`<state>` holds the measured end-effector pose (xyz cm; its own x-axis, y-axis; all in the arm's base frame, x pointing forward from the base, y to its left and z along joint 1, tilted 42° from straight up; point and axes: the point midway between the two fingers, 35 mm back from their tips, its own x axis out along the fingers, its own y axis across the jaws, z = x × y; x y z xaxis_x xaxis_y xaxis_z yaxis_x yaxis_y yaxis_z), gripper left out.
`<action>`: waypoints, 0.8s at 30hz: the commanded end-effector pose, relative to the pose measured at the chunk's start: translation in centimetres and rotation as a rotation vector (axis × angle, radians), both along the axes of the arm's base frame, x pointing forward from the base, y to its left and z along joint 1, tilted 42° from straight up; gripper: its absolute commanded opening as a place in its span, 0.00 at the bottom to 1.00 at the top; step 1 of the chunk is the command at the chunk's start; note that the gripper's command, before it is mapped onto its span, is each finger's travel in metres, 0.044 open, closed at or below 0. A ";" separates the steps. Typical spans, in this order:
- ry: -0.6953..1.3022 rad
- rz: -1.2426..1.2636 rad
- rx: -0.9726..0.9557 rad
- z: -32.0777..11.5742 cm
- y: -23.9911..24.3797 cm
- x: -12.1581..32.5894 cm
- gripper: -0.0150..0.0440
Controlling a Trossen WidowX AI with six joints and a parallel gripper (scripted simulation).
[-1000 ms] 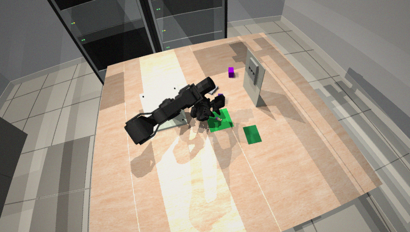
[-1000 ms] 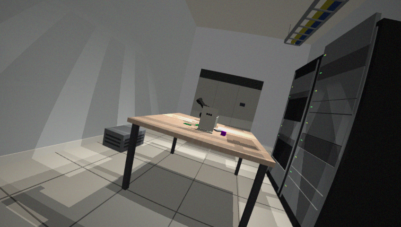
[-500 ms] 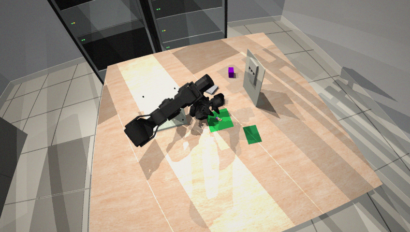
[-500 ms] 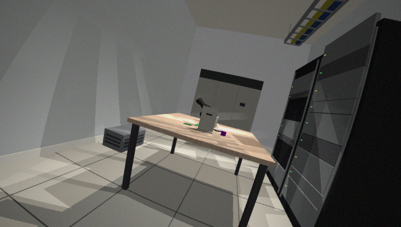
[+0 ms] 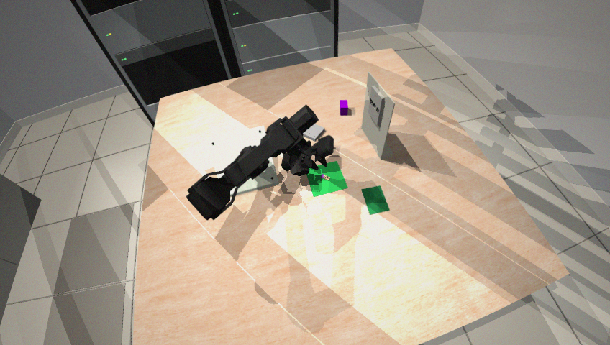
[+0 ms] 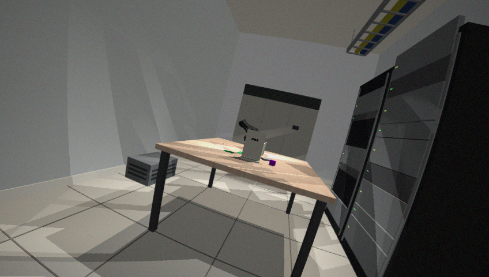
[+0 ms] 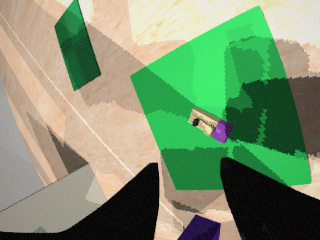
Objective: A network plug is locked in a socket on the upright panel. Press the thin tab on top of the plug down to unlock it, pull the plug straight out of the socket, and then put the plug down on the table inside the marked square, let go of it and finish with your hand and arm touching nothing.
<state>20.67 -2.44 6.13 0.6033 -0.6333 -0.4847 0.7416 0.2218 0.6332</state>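
Note:
The plug point(image 5: 326, 177) point(image 7: 204, 121), beige with a purple end, lies on the larger green square point(image 5: 337, 182) point(image 7: 210, 65), inside its edges. My gripper point(image 5: 320, 164) point(image 7: 189, 168) is open and empty. Its fingertips are apart from the plug, which shows beyond them in the wrist view. The upright grey panel point(image 5: 372, 136) point(image 6: 253, 150) has a socket block with several dark openings and no plug visible in them. The plug's thin tab is too small to tell.
A smaller dark green patch point(image 5: 375, 200) point(image 7: 77, 50) lies beside the square. A purple block point(image 5: 343, 107) point(image 6: 272, 162) stands near the panel. Another dark purple block point(image 7: 200, 230) shows at the wrist view's bottom edge. A flat grey box point(image 5: 314, 131) lies behind the arm.

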 end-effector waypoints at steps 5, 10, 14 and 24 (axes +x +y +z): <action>0.005 -0.003 -0.002 0.5 0.6 0.0 0.52; 0.006 -0.004 0.000 0.8 0.9 0.0 0.52; 0.007 -0.004 0.000 1.0 1.2 -0.1 0.52; 0.008 -0.005 0.000 1.7 1.8 -0.2 0.52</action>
<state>20.45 -0.88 7.59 0.5979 -0.6321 -0.4929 0.7463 0.2147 0.6300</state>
